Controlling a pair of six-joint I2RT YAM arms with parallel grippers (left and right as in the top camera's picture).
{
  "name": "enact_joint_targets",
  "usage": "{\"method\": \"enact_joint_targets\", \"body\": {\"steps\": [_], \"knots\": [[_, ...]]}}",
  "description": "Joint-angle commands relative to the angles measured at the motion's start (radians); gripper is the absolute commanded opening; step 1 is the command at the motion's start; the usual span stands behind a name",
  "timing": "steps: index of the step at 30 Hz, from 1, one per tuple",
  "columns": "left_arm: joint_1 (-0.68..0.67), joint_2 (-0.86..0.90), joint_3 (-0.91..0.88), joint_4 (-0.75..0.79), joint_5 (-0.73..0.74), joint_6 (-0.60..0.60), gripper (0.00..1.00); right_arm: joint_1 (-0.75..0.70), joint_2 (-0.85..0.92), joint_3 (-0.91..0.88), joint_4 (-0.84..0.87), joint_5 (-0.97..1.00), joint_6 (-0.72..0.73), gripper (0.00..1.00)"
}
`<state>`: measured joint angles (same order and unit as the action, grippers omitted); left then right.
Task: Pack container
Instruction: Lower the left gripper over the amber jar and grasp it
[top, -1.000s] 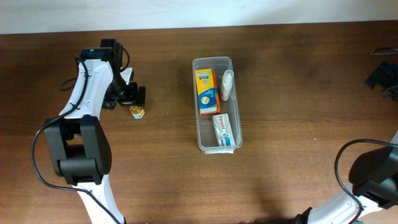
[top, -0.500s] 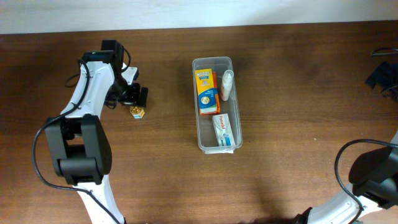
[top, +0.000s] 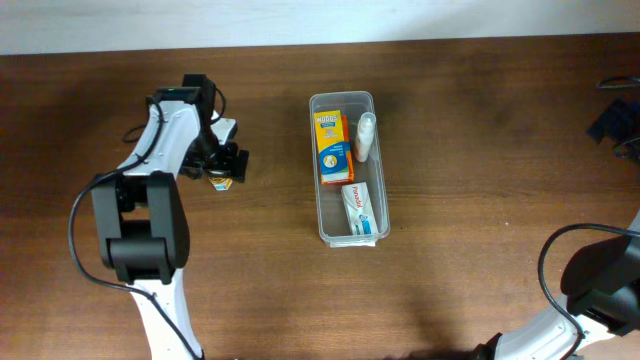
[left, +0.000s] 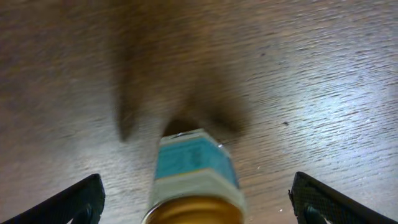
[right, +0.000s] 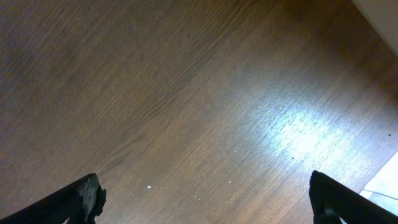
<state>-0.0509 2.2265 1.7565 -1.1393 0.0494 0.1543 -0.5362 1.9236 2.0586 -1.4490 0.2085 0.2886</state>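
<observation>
Inside container (top: 341, 95), three items (top: 331, 147); one box (top: 221, 181) outside.

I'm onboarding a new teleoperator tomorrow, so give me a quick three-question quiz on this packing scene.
1. True or false: the container is empty.
2. The small blue-and-gold item is: A) inside the container; B) on the table, between the left gripper's fingers; C) balanced on the container's rim.
3. Fill in: the left gripper's jaws stand ___.
Key: 1 false; 2 B; 3 open.
</observation>
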Motion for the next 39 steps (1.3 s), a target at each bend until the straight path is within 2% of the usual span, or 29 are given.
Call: {"method": "enact_joint_targets", "body": {"steps": [1,12,19,23,30,35,36,39], "knots": [[-0.007,0.033,-0.005,0.002,0.015,0.035,0.96,-0.001,-0.003,-0.003,0.003,0.002,0.011,0.98],[-0.007,0.059,-0.005,-0.001,0.014,0.019,0.94,-0.001,-0.003,-0.004,0.003,0.002,0.011,0.98],[-0.007,0.059,-0.005,0.002,0.014,0.019,0.78,-0.001,-0.003,-0.004,0.003,0.002,0.011,0.98],[-0.007,0.059,-0.005,-0.002,0.014,0.019,0.75,-0.001,-0.003,-0.004,0.003,0.002,0.011,0.98],[-0.007,0.059,-0.004,-0.017,0.01,0.019,0.63,-0.001,-0.003,-0.003,0.003,0.002,0.011,0.98],[-0.007,0.059,-0.004,-0.027,-0.023,0.016,0.58,-0.001,-0.003,-0.004,0.003,0.002,0.011,0.98],[-0.007,0.059,-0.004,-0.027,-0.023,0.016,0.54,-0.001,-0.003,-0.004,0.003,0.002,0.011,0.98],[-0.007,0.059,-0.004,-0.027,-0.023,0.016,0.52,-0.001,-0.003,-0.003,0.003,0.002,0.011,0.98]]}}
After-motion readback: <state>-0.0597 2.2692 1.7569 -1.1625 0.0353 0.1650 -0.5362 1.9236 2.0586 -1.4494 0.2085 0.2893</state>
